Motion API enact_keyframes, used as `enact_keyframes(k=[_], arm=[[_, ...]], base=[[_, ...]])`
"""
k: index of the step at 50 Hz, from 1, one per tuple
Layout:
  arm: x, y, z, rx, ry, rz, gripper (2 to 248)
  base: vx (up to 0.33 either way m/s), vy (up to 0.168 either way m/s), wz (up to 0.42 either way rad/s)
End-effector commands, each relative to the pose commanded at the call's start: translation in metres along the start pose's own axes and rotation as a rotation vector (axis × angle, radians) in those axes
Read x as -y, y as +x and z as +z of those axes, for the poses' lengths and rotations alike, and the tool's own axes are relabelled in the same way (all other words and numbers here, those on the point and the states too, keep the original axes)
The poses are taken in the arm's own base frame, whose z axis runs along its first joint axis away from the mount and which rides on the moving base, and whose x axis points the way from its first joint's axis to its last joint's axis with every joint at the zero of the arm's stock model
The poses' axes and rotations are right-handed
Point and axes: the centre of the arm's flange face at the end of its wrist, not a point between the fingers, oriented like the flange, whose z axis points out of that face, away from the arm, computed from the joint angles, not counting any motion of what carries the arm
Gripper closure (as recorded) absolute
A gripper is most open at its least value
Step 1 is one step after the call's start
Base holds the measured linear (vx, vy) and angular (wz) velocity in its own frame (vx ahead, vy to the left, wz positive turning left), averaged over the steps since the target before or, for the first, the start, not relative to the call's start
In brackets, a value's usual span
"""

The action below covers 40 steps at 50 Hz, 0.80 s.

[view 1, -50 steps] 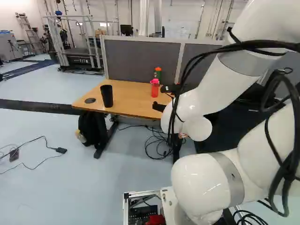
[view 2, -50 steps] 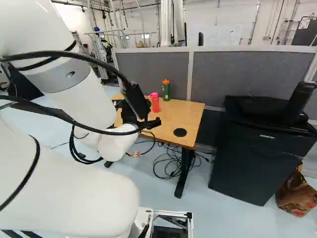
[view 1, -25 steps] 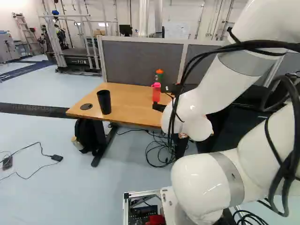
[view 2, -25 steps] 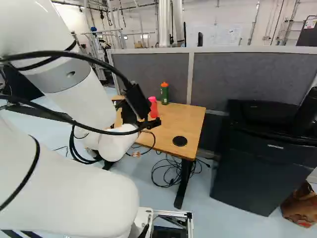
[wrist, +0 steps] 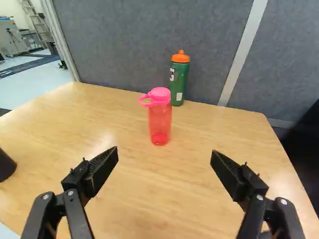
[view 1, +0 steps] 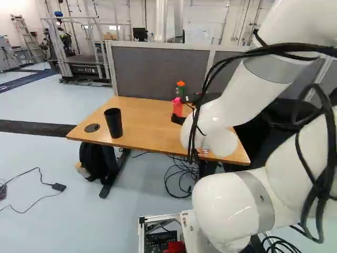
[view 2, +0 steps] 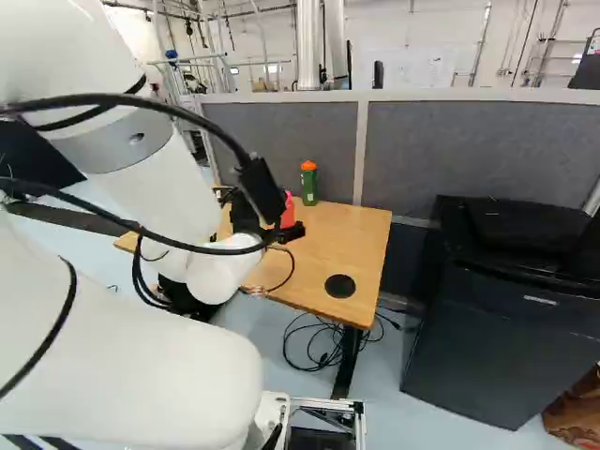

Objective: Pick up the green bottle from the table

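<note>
The pincer (view 1: 177,108) is spread wide, nothing held. The green bottle (wrist: 180,82) is stood at the far side of the table (wrist: 209,134), partly covered by the nearer pink bottle (wrist: 160,119); both are set well apart from its right edge.

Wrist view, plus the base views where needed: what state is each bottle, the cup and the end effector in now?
Green bottle: upright, orange cap on, not gripped.
Pink bottle: upright, lid on, standing nearer the end effector than the green one.
Black cup: upright on the table; contents cannot be seen.
End effector: open, nothing between its fingers.
</note>
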Motion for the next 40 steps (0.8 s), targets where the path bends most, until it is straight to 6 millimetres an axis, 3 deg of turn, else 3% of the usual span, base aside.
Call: enact_keyframes(k=[17,40], arm=[[0.0,0.015,0.028,0.006,0.0,0.0,3],[0.0,0.051,0.062,-0.046,0.0,0.0,3]], base=[[0.014,0.0,0.001],[0.0,0.0,0.0]])
